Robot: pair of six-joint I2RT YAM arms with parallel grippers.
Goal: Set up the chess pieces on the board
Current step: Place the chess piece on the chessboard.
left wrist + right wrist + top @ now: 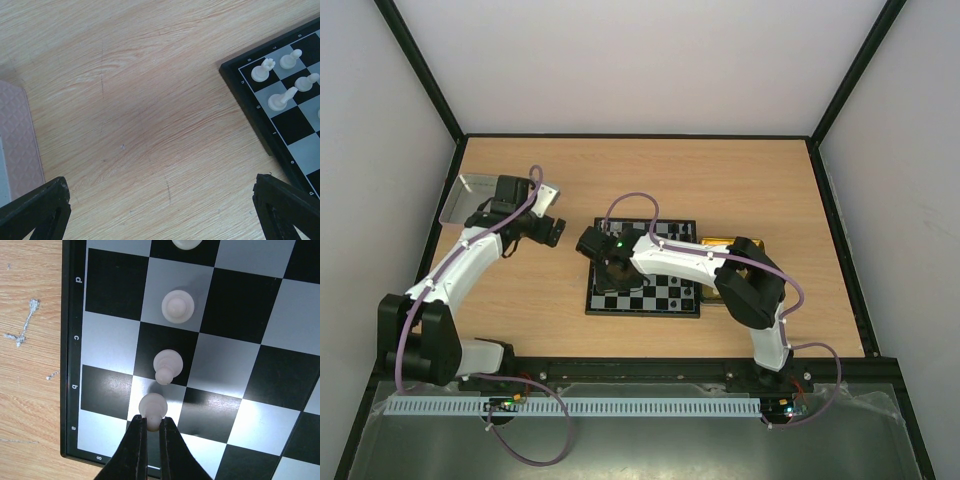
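Observation:
The black-and-white board [670, 296] lies mid-table. My right gripper [616, 268] hangs over its near-left part. In the right wrist view the right gripper [153, 422] is shut on a white pawn [152, 406], low over the squares by the a/b edge of the board [110, 337]. Two more white pawns [167, 365] [177, 306] stand in the same row, and another piece is cut off at the top. My left gripper [552, 230] is open and empty over bare wood left of the board. In its wrist view [162, 210] the board corner [280, 125] holds several white pieces [263, 70].
A grey metal tray [470, 195] sits at the far left; its pale textured edge [17, 145] shows in the left wrist view. A shiny yellow tray [715, 243] lies against the board's right side, partly under the right arm. Black frame rails edge the table.

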